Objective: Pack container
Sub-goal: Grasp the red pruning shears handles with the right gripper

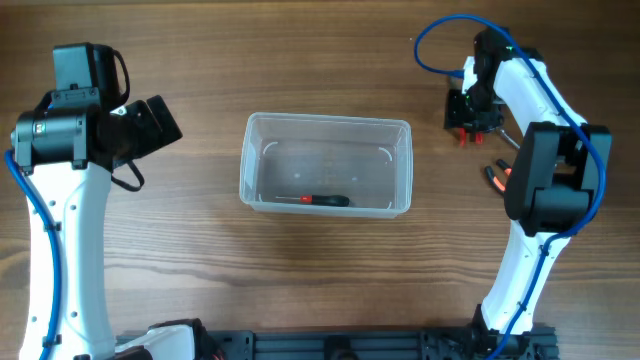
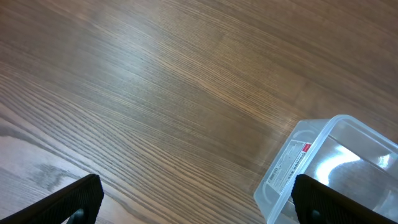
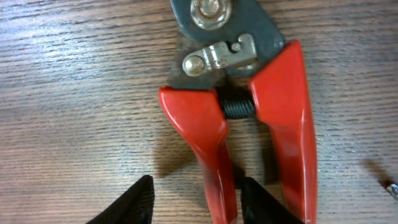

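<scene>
Container: sits at the middle of the table, upright and open-topped. One small red-and-black hand tool lies inside along the near wall. The rest of the floor is bare.

Left gripper: spread wide and holding nothing. It hovers off the container's left end with one labelled corner in its view, apart from the tub.

Right gripper: well to the right of the container, low over the red-handled spring pliers. Its fingers are parted and straddle only one handle. The other handle lies outside the right fingertip. No firm clamp is evident. An orange-and-black tool lies nearby, partly hidden under the right arm.

Risks, as judged:
- A grip on a single handle near its end puts the heavy head far from the fingers, so the pliers may swing or slip out in transit.
- The latch's state is unclear. If it is free, the spring may splay the handles and shift the grip.
- The right fingertip may land on the second handle and push the tool aside.
- A dangling head could strike the container rim and shove the light tub, which nothing holds.
</scene>
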Available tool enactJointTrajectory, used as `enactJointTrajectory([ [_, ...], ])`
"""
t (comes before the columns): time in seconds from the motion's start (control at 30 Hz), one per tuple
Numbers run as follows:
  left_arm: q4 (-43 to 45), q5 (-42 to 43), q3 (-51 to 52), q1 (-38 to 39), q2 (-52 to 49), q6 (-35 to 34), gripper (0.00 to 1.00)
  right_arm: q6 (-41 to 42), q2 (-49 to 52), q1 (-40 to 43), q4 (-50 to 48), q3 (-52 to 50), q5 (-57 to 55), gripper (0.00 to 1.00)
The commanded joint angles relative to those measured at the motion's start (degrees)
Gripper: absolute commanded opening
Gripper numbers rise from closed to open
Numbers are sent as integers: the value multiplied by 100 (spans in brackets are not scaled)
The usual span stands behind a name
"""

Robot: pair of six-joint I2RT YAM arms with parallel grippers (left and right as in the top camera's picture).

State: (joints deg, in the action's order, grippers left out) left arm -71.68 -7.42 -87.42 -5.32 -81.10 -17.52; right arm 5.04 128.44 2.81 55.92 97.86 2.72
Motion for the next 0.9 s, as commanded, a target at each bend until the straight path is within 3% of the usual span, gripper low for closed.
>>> enactJointTrajectory([
  [0.0, 4, 52, 9, -31, -33, -101, 100, 247, 155, -37, 22, -7, -142, 39],
  [0.13, 4, 52, 9, -31, -33, -101, 100, 247, 155, -37, 44, -7, -142, 30],
  [0.17, 4, 52, 9, -31, -33, -101, 100, 245, 155, -37, 48, -7, -142, 23],
  [0.33, 2, 52, 9, -31, -33, -103, 100, 247, 155, -37, 50, -7, -142, 9],
  [0.87, 2, 52, 9, -31, -33, -101, 100, 243, 155, -37, 76, -9, -140, 6],
])
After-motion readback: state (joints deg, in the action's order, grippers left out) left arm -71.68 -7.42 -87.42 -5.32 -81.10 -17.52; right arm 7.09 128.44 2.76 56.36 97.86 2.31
